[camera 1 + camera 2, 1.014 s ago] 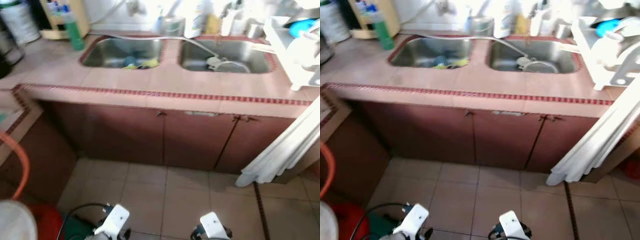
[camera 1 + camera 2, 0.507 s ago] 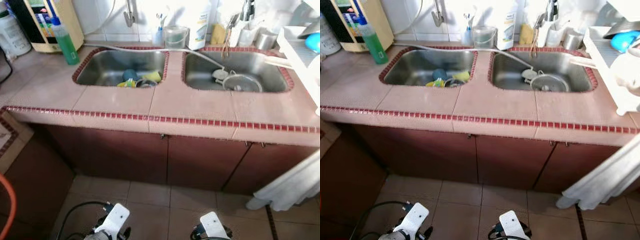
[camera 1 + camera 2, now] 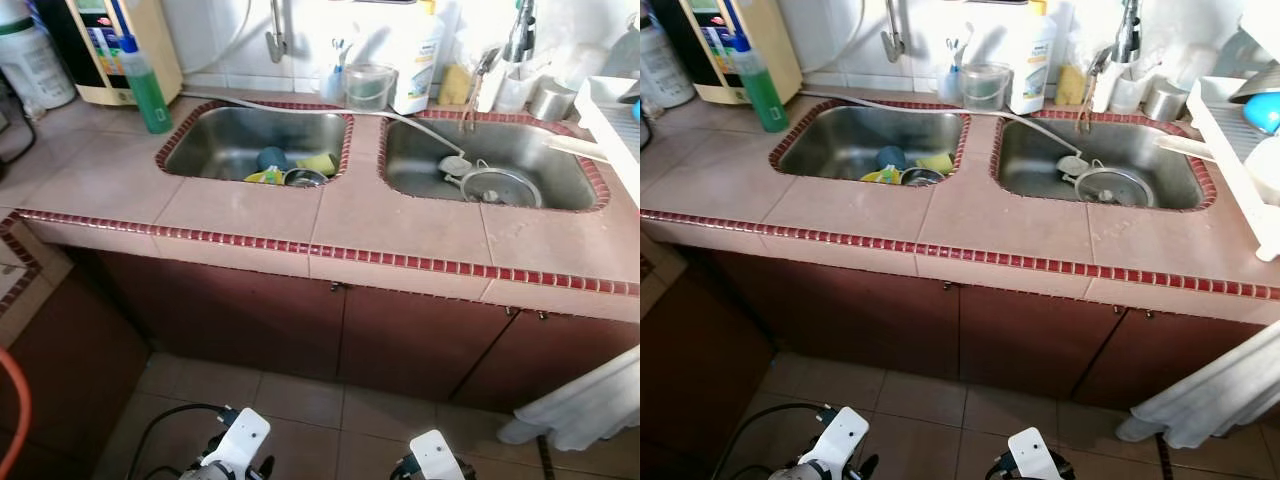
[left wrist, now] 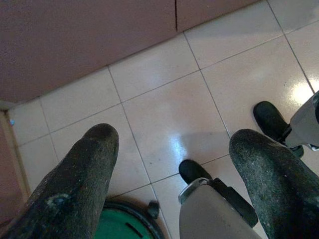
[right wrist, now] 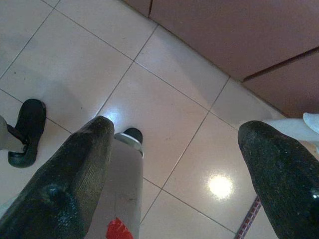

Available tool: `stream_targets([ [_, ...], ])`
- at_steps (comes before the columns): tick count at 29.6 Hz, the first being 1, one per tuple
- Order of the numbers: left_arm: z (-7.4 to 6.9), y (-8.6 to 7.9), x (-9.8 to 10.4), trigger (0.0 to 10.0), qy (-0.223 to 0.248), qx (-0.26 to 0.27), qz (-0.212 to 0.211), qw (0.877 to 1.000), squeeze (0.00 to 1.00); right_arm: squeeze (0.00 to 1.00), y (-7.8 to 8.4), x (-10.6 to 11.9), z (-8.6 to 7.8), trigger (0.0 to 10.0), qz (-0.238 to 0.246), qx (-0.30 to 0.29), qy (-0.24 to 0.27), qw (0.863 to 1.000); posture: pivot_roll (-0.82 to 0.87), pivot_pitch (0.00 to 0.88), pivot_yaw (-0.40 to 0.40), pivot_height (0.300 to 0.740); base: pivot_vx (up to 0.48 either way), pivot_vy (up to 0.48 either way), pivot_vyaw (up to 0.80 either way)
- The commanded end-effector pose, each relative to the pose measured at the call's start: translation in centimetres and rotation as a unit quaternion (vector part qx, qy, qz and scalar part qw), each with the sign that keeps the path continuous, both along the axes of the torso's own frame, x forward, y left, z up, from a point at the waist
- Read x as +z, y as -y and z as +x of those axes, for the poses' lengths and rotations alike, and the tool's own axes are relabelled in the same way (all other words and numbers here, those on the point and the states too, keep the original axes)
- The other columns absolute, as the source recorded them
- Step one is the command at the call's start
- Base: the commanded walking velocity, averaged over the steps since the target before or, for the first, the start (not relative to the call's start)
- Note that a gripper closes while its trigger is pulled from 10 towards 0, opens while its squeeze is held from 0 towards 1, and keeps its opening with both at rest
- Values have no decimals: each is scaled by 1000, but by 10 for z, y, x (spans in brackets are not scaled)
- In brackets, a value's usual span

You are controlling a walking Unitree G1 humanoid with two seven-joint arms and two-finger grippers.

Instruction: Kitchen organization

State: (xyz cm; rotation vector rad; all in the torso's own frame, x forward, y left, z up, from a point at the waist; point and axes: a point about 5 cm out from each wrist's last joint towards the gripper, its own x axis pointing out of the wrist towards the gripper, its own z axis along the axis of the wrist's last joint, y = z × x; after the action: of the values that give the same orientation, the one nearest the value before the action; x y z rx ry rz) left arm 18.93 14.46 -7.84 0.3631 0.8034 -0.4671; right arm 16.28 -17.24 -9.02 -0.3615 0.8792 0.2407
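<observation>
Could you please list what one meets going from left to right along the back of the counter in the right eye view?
Green spray bottle → tap over the left sink → clear plastic container → large white bottle → yellow sponge → metal cup → white dish rack.

A pink-tiled table (image 3: 250, 210) with a red-trimmed front edge runs along the white-tiled wall (image 3: 225, 35). Below it stand dark red cabinet doors (image 3: 235, 320) on a glossy beige tile floor (image 3: 300, 410).
</observation>
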Motion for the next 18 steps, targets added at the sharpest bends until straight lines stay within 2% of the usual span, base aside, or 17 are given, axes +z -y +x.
stream_targets([
  [1, -3, -6, -2, 10000, -6, 12, 1, 1000, 0, 0, 0, -6, -13, 10000, -2, 7, -28, 1000, -170, 46, 45, 740, 0, 0, 0],
  [18, -5, -14, -3, 10000, -11, 83, -6, 996, 0, 0, -10, -2, 1, 10000, 2, 36, -21, 999, -138, 0, -2, 740, 0, 0, 0],
])
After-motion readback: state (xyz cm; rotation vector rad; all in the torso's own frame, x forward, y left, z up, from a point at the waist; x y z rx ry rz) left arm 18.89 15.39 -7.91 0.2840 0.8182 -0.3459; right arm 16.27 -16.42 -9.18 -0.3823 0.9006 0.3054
